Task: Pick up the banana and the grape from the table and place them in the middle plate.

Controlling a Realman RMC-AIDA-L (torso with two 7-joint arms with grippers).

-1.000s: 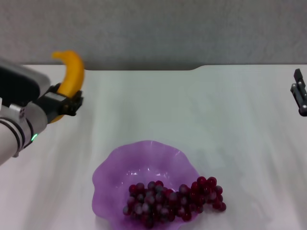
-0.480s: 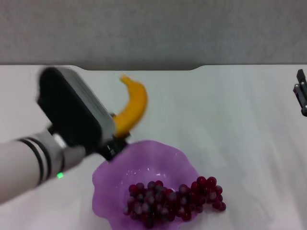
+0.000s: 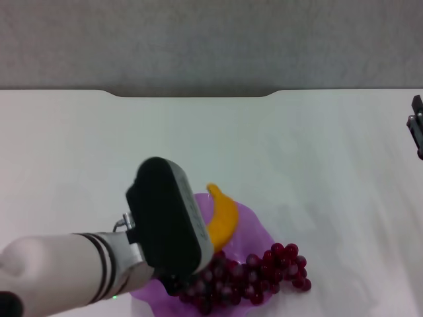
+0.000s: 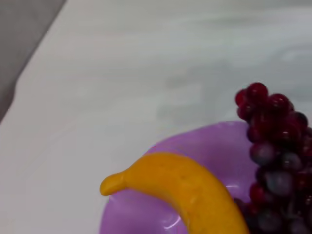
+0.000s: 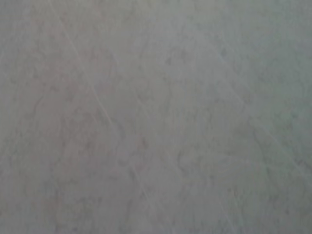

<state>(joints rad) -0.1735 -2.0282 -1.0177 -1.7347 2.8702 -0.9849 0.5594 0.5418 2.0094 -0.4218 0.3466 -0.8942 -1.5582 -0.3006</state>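
The yellow-orange banana [image 3: 222, 214] sticks up from behind my left arm's black wrist housing [image 3: 168, 221], which hides the left gripper itself. The banana hangs over the far part of the purple scalloped plate [image 3: 256, 228]. In the left wrist view the banana [image 4: 187, 187] is close above the plate's bowl [image 4: 200, 146]. The dark red grape bunch [image 3: 264, 274] lies across the plate's near side, its right end over the rim; it also shows in the left wrist view [image 4: 273, 146]. My right gripper [image 3: 417, 132] is parked at the far right edge.
The white table [image 3: 317, 158] stretches around the plate, with its notched far edge [image 3: 192, 96] against a grey wall. The right wrist view shows only bare grey wall [image 5: 156, 117].
My left arm has swung from the far left towards me and right, carrying the banana from above the table down over the plate. The grapes and the right arm have not moved.
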